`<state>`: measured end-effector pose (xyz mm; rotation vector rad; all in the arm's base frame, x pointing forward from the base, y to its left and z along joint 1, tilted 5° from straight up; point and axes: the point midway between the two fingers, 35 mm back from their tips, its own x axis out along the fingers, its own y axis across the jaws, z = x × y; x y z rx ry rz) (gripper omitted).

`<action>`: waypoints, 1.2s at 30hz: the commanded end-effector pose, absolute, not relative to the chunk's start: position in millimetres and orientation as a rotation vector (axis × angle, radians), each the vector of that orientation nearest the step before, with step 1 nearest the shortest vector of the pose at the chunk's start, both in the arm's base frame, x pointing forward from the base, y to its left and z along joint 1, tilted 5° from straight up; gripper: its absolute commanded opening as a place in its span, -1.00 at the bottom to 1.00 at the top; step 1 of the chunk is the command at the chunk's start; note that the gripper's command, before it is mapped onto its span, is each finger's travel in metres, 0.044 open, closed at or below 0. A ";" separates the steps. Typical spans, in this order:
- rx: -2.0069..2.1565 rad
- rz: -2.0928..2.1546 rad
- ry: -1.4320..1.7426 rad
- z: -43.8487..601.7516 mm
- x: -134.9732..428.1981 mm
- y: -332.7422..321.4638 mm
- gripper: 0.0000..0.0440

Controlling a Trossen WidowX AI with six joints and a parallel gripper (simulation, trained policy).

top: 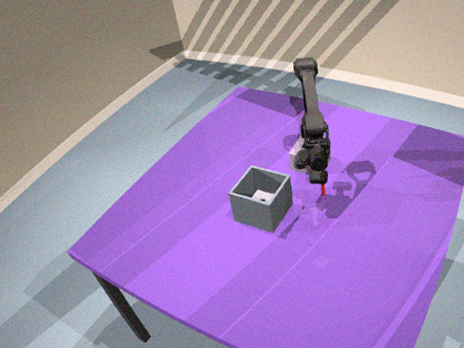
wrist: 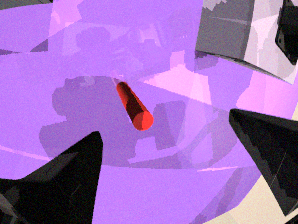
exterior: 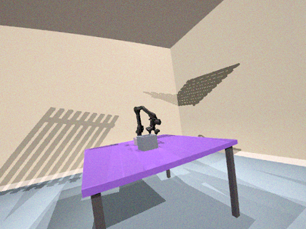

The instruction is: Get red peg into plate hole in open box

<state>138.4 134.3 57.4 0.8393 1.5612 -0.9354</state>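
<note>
The red peg (top: 323, 190) (wrist: 131, 102) stands upright on the purple table, to the right of the open box in the top view. My gripper (top: 313, 173) (exterior: 153, 132) (wrist: 168, 126) is open and empty above the peg. In the wrist view the peg's top end shows between and beyond the two fingertips, nearer the left one. The grey open box (top: 250, 210) (exterior: 147, 143) stands on the table. Its pale bottom plate (top: 264, 193) shows in part, with a dark hole. The peg is hidden in the exterior view.
The purple table (top: 166, 274) (exterior: 112, 166) carries the box and the arm. A pale block (top: 294, 159) (wrist: 262, 47) at the arm's foot stands behind the gripper in the top view. The box's walls rise between its inside and the peg.
</note>
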 end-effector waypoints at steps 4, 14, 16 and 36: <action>0.847 -0.967 1.531 40.0 138.9 132.6 0.93; 0.877 -0.990 1.491 13.6 141.2 133.2 0.66; 0.884 -0.986 1.489 9.0 143.0 135.2 0.45; 0.981 -0.897 1.487 5.7 162.5 158.6 -0.88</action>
